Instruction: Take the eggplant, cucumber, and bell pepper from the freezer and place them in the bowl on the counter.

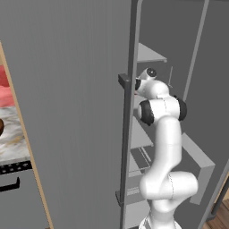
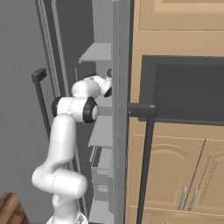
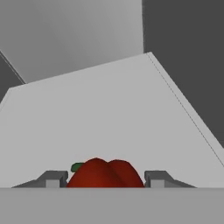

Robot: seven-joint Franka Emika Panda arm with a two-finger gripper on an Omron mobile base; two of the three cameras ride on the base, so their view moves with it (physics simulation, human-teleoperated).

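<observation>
Smooth, rounded, glossy red bell pepper point(image 3: 105, 173) with green stem, sitting between the jaws on a flat light grey shelf point(image 3: 109, 118) inside the freezer point(image 1: 67, 112). Jaws flanking it closely; actual pinch unclear.

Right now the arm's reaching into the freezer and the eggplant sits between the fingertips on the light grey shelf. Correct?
Not quite. The thing between the fingertips of the gripper is the red bell pepper, not the eggplant; the hand view shows its rounded red body and a bit of green stem. The rest holds: it sits on the light grey shelf inside the freezer.
</observation>
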